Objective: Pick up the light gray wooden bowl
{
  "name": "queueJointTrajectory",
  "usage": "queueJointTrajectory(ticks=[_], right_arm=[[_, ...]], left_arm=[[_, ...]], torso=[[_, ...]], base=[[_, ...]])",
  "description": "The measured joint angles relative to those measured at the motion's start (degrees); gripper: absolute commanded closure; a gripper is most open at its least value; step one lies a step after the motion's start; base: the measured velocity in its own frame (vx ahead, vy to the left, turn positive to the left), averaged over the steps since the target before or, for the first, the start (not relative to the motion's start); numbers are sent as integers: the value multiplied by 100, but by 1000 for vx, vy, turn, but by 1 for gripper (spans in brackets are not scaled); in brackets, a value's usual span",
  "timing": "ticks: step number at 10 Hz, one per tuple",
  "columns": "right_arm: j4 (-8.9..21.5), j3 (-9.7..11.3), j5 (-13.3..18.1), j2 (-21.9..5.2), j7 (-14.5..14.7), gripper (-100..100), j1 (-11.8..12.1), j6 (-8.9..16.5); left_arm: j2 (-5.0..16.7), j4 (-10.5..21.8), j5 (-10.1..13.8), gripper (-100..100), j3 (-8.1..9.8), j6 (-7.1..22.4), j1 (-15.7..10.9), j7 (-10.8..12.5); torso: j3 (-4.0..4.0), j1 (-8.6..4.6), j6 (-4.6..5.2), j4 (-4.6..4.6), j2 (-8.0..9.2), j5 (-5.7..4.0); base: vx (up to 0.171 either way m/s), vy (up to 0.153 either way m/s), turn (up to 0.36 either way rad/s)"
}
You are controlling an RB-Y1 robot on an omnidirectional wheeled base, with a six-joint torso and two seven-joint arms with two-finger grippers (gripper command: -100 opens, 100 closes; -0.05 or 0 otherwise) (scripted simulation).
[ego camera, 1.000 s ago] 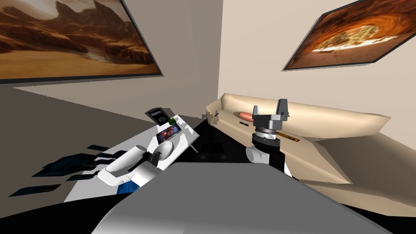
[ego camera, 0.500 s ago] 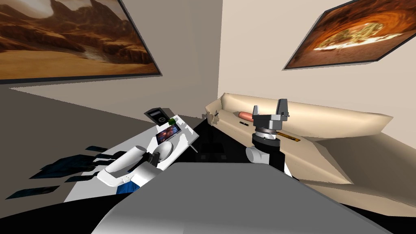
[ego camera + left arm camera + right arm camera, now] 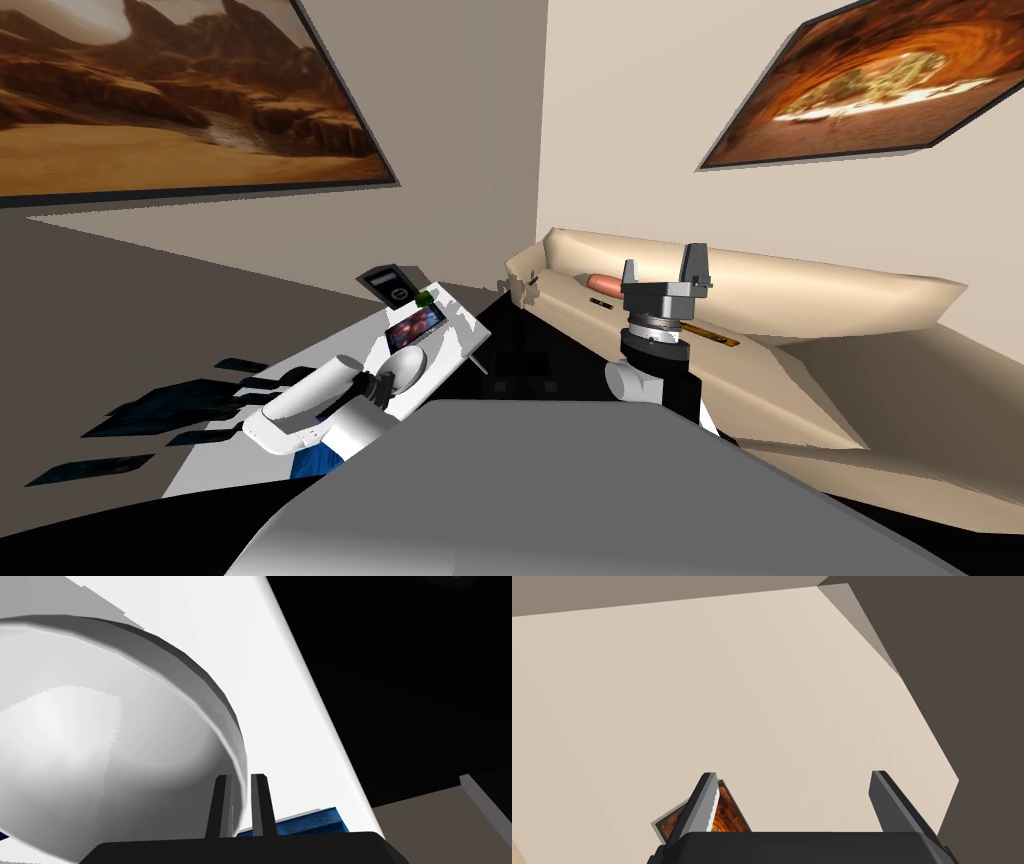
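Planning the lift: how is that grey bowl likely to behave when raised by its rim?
The bowl looks rigid with a thick rim, so it should hold shape. The left gripper pinches one edge only, so the wide bowl may tilt down away from it. Its smooth wall could slip between the thin fingers.

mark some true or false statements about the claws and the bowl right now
1. The left claw is shut on the rim of the light grey bowl. True.
2. The right claw is shut. False: its fingers stand wide apart and hold nothing.
3. A reddish cylinder lies on the beige sofa. True.
4. The bowl sits on the sofa. False: it is at the white table, in the left claw's grip.
5. A blue thing shows close beside the left claw. True.
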Motion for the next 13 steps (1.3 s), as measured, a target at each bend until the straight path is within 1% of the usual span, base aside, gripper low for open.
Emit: queueJointTrajectory(ticks=[3, 4, 5, 8, 9, 10, 11, 12, 13], right_arm=[[0, 0, 0, 0, 0, 0, 0, 0], [0, 0, 0, 0, 0, 0, 0, 0], [0, 0, 0, 0, 0, 0, 0, 0], [0, 0, 0, 0, 0, 0, 0, 0], [0, 0, 0, 0, 0, 0, 0, 0], [0, 0, 0, 0, 0, 0, 0, 0], [0, 0, 0, 0, 0, 0, 0, 0], [0, 0, 0, 0, 0, 0, 0, 0], [0, 0, 0, 0, 0, 0, 0, 0]], left_arm=[[215, -92, 216, 100, -459, 108, 183, 470], [236, -146, 246, 100, -632, 144, 224, 636], [240, -149, 261, 100, -706, 143, 240, 769], [429, -203, 453, 100, -1170, 201, 408, 1252], [487, -243, 507, 100, -1310, 252, 447, 1410], [494, -249, 515, 100, -1384, 261, 459, 1543], [563, -260, 567, 100, -1557, 280, 505, 1706], [603, -301, 620, 100, -1683, 314, 550, 1869], [701, -332, 712, 100, -1838, 366, 613, 2028]], torso=[[3, -5, 0, 2, 4, -4], [2, -12, 2, 2, 2, -4], [-1, -18, 1, 1, -3, -6], [5, -13, 1, 4, 6, -10], [6, -15, 2, 5, 7, -10], [3, -22, 2, 4, 1, -11], [3, -24, 4, 5, 2, -14], [4, -25, 3, 5, 3, -15], [7, -18, 2, 6, 9, -16]], base=[[-38, 32, -6], [-17, 7, -5], [-25, 18, -4], [-39, 33, -8], [-16, 15, -2], [-28, 18, -6], [-28, 24, -11], [-42, 43, -9], [-39, 38, -3]])
